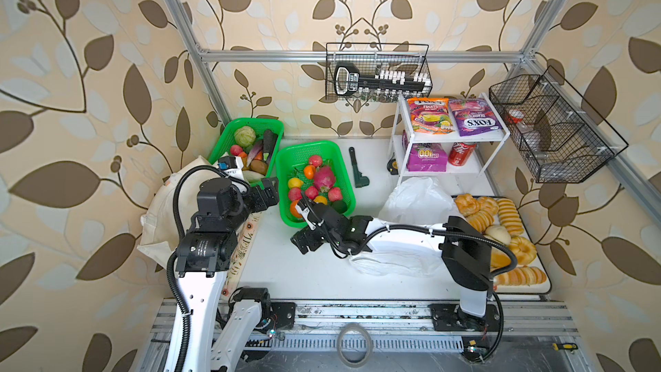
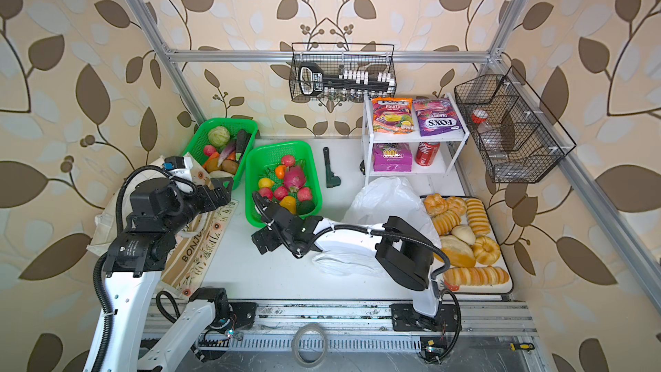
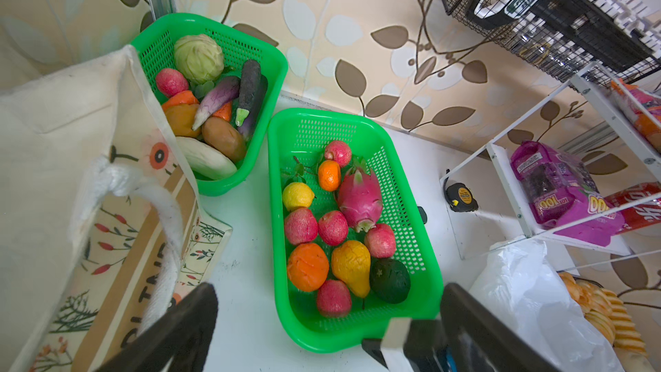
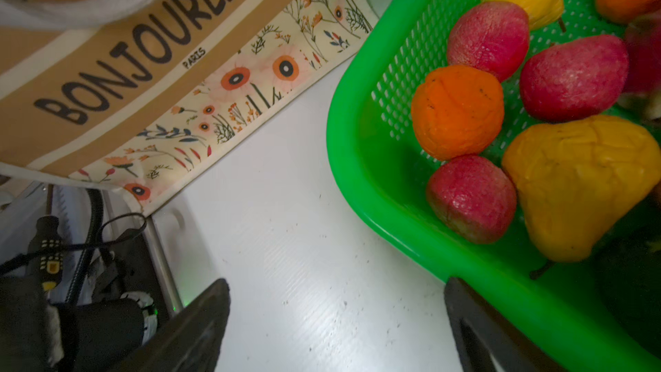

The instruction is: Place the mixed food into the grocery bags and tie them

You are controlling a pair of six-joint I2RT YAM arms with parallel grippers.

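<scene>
My left fingers stand wide apart and hold nothing. They hang between the cloth tote and the green fruit basket. My right fingers are also wide and empty, one over the bare desk and the other at that basket's near rim.

In a top view:
- The dragon fruit and the other toy fruits lie in the basket, left of centre.
- The orange FOX'S pouch lies on the top shelf of the white rack, upper right.
- The purple snack packet and red soda can sit on the shelf below.
- The white plastic bag lies crumpled on the desk, right of centre.
</scene>
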